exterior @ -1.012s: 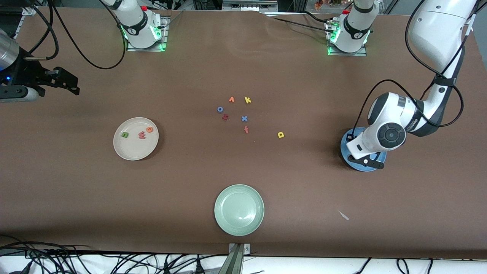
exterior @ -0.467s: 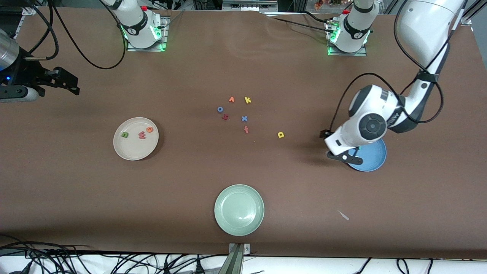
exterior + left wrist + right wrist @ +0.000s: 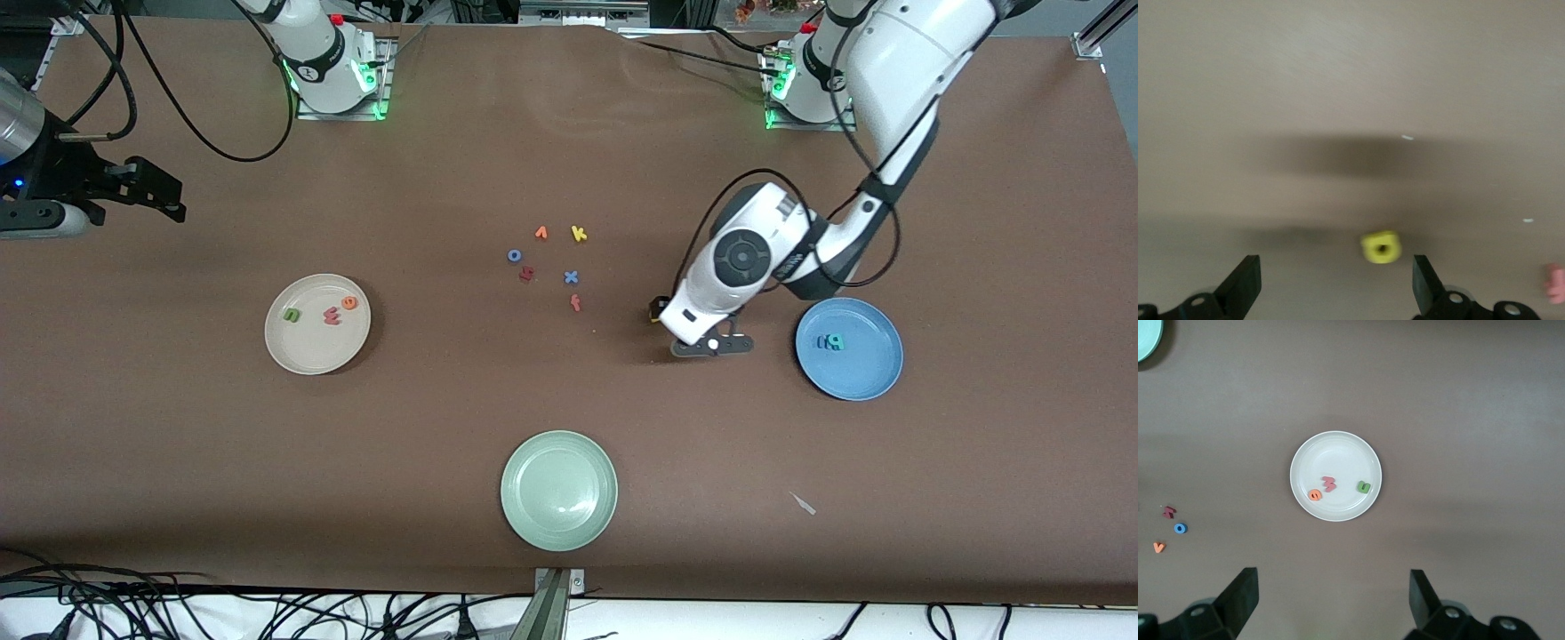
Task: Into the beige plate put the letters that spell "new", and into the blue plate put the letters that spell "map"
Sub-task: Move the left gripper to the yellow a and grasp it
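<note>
**Left end effector spread above the yellow "p"; "new" sits in the beige plate**

The left end effector (image 3: 662,313) hangs over the brown surface (image 3: 569,133), its fingers (image 3: 1245,287) spread wide and holding nothing. The small yellow foam "p" (image 3: 1381,247) lies on the surface under it, between the fingertips in the left wrist view. In the front view only a sliver of that letter shows at the wrist's edge.

The round solid blue plate (image 3: 867,373) sits at about 3 o'clock from the loose letters, toward the left arm's end. It holds the teal foam "a" (image 3: 837,341) and the blue foam "m" (image 3: 825,342), touching each other.

The round cream-beige plate (image 3: 307,351) lies at 9 o'clock from the cluster. Inside are the green foam "n" (image 3: 291,314), the pinkish-red foam "w" (image 3: 332,315) and the orange foam "e" (image 3: 350,303).

The right end effector (image 3: 1331,597) waits high over the beige plate, fingers apart and empty.

The round pale green plate (image 3: 558,524) rests at 6 o'clock, nearest the front camera.
</note>
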`<state>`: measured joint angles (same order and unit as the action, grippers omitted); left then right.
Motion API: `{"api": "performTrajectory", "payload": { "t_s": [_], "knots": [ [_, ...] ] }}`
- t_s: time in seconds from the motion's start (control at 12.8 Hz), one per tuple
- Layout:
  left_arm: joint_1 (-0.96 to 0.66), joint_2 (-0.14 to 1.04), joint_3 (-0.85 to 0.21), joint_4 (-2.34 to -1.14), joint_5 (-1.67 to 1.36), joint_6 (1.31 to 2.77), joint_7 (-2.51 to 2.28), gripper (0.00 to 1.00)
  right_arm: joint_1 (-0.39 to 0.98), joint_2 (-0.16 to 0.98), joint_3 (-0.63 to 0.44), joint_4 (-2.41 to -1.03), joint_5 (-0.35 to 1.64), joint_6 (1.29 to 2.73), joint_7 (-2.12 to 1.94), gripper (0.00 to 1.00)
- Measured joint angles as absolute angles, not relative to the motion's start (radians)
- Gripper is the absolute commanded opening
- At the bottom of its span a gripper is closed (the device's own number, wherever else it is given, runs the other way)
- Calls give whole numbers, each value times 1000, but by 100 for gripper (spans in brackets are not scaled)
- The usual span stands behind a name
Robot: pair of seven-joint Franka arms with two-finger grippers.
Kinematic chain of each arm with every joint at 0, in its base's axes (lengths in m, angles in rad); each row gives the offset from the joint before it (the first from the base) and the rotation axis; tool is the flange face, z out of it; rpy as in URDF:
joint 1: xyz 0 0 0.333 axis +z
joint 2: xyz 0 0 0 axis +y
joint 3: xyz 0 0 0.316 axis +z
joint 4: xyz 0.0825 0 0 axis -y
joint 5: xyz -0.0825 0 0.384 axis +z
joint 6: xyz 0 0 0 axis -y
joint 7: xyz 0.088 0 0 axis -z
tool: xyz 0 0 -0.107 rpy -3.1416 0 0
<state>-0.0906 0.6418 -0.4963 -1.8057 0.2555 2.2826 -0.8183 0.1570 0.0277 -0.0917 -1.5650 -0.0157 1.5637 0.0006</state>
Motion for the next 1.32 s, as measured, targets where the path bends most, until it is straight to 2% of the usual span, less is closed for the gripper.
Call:
{"api": "performTrajectory", "payload": {
  "t_s": [0.08,0.39,0.54,0.86,0.93,1.17,1.32],
  "knots": [
    [-120,664,-488,-1806,267,2321,-864,99,157,28,-92,-1565,-16,1564,1,100],
    [-143,705,-479,-1807,320,2346,-930,80,157,28,-92,-1564,-16,1564,1,100],
    [-144,710,-478,-1811,354,2346,-935,76,157,28,-92,-1564,-16,1564,1,100],
    [-145,725,-475,-1811,355,2353,-936,19,157,28,-92,-1564,-16,1564,1,100],
    [-145,723,-476,-1809,355,2353,-936,11,157,28,-92,-1564,-16,1564,1,100],
    [-143,720,-474,-1804,355,2350,-936,10,157,28,-92,-1564,-16,1564,1,100],
    [-128,706,-469,-1790,359,2291,-929,9,157,28,-92,-1563,-16,1564,1,100]
  ]
}}
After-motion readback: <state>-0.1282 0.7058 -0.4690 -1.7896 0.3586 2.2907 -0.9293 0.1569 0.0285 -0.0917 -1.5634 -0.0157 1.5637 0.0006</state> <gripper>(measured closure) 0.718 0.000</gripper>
